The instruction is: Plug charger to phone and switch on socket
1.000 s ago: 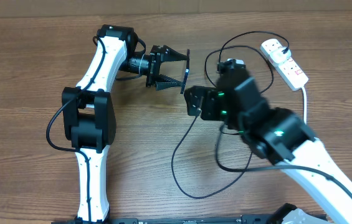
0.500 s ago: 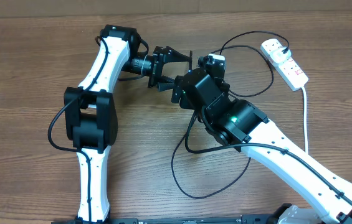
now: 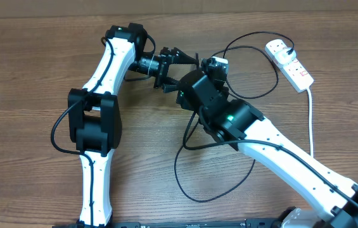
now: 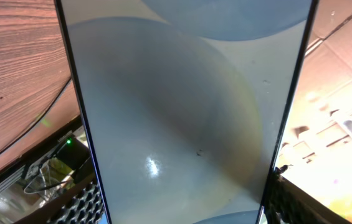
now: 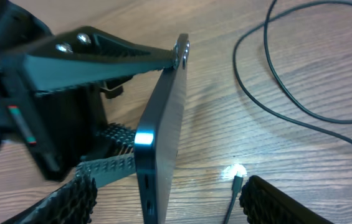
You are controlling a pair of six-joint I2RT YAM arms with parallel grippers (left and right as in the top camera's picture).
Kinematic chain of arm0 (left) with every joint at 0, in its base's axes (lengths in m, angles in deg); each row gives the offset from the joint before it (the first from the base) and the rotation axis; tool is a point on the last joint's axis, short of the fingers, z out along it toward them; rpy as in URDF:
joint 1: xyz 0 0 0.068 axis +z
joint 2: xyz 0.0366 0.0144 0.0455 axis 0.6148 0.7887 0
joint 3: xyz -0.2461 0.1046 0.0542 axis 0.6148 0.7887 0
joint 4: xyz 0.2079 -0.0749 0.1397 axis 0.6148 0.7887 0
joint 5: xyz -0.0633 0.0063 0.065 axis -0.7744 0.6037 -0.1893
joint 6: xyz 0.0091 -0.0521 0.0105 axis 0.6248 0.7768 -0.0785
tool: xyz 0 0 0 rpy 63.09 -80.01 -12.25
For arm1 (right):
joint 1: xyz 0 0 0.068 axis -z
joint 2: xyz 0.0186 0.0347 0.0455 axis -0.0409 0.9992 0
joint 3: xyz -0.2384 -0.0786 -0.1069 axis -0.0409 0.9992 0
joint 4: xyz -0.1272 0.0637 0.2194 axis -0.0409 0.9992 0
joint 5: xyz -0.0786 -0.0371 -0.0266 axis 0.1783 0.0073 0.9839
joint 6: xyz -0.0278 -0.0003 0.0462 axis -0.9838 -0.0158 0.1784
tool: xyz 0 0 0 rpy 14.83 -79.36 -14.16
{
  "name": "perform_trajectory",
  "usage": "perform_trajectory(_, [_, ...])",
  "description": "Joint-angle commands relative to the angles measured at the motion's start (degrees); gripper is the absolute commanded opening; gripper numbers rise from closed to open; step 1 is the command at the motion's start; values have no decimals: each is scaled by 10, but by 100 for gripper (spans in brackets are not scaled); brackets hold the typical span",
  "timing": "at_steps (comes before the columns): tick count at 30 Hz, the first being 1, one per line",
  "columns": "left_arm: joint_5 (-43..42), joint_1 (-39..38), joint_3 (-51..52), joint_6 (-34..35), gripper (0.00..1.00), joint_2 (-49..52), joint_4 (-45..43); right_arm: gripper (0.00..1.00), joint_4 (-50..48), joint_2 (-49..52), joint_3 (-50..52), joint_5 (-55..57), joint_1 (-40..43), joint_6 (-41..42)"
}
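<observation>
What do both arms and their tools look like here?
The left arm and right arm have white links, black joint housings and thin black cables. The right shows green lights. The left tool and right tool are black with ribbed pads.

– What is blocking the middle?
– The phone (image 5: 163, 124) is standing on edge in the left gripper (image 3: 177, 66), just ahead of the right gripper (image 5: 176, 208) and its spread fingers. Both arms are crowding that spot.
– And around it?
– The charger (image 3: 179, 171) is looping across the counter (image 3: 20, 95) beside and under the right arm. The socket (image 3: 291, 63) is lying well apart at the right edge. Bare wood is lying open left of the left arm.
</observation>
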Motion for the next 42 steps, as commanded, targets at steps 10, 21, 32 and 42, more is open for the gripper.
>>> perform_trajectory(10, [-11, -9, -14, 20, 69, 0, -10, 55, -7, 11, -14, 55, -2, 16])
perform_trajectory(21, [1, -16, -14, 15, 70, 0, -24, 48, -2, 35, -14, 55, -2, 20])
perform_trajectory(32, [2, -16, -14, 7, 70, 0, -37, 42, -19, 50, -16, 65, -2, 20])
perform_trajectory(42, [2, -17, -14, 2, 70, 0, -37, 36, -32, 50, -16, 72, -2, 20])
